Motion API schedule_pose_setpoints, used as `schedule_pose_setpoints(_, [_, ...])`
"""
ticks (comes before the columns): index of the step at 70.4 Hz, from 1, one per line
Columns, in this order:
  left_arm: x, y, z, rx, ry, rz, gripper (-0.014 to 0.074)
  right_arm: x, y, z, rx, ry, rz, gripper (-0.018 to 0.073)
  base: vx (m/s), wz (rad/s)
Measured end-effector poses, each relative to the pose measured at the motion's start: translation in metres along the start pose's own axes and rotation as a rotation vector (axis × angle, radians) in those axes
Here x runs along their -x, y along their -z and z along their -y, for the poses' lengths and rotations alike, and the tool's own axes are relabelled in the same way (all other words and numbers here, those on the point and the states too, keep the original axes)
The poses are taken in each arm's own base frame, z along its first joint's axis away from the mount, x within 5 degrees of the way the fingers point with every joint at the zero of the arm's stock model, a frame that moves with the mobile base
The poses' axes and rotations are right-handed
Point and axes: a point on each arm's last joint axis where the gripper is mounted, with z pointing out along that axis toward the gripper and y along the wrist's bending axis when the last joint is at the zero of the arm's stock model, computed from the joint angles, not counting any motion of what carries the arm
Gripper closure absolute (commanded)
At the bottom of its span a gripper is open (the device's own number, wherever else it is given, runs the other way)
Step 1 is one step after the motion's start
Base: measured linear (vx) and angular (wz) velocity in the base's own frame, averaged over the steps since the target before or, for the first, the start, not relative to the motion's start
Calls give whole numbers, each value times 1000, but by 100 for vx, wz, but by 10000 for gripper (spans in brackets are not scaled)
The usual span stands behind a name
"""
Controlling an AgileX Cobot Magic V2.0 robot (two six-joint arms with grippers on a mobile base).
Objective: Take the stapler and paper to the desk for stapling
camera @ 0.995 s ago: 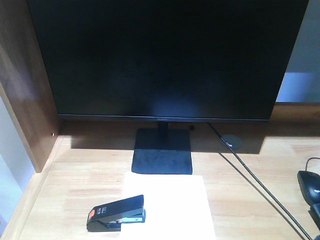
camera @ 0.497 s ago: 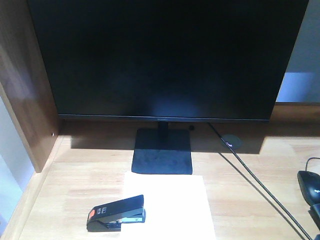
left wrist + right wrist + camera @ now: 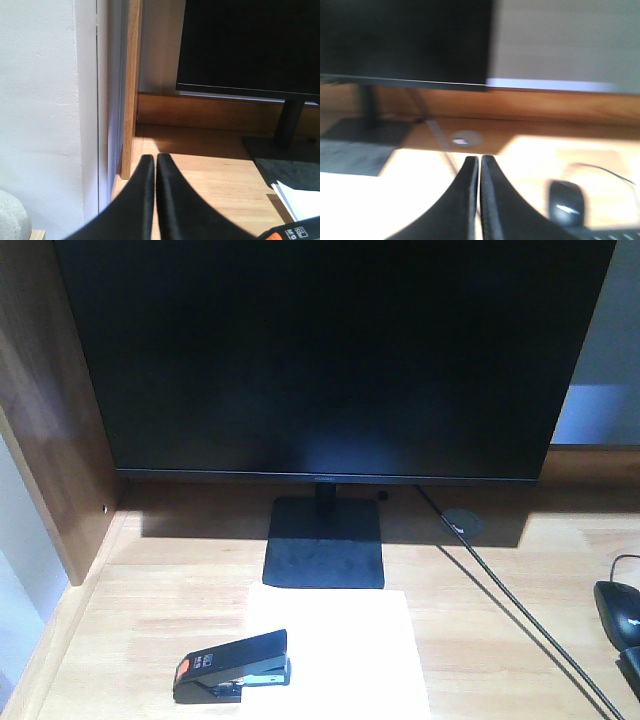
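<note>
- Left gripper (image 3: 151, 165) pinched fully closed, empty; right gripper (image 3: 480, 167) likewise closed and empty. Needs opening before any grasp, or else just shoves things aside.
- Stapler (image 3: 232, 667) in front of the monitor stand (image 3: 324, 552), left of centre, nose over the left edge of the paper (image 3: 335, 652). Could slide off under a careless nudge and drag the sheet askew.
- Paper flat on the desk (image 3: 160, 600), just in front of the monitor stand. Thin edge hard to catch; likely crumpling.
- Mouse (image 3: 618, 610) and cable (image 3: 500, 585) right of the monitor stand. Snag risk for a wide right-arm sweep.
</note>
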Motion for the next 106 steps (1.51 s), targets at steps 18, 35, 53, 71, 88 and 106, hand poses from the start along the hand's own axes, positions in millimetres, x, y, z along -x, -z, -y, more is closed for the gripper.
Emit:
schedule_pose_setpoints(18, [0, 0, 0, 0, 0, 0, 603, -21, 12, 4, -72, -3, 91, 565, 0, 0])
schedule_pose_setpoints(35, [0, 0, 0, 0, 0, 1, 603, -23, 15, 5, -78, -5, 95, 565, 0, 0])
schedule_pose_setpoints(53, [0, 0, 0, 0, 0, 1, 603, -24, 15, 5, -79, -2, 92, 565, 0, 0])
schedule_pose_setpoints(71, [0, 0, 0, 0, 0, 1, 603, -24, 15, 5, -77, -13, 90, 565, 0, 0])
schedule_pose_setpoints(88, [0, 0, 0, 0, 0, 1, 603, -24, 15, 5, -77, -14, 90, 565, 0, 0])
schedule_pose_setpoints(106, [0, 0, 0, 0, 0, 1, 603, -24, 15, 5, -77, -14, 90, 565, 0, 0])
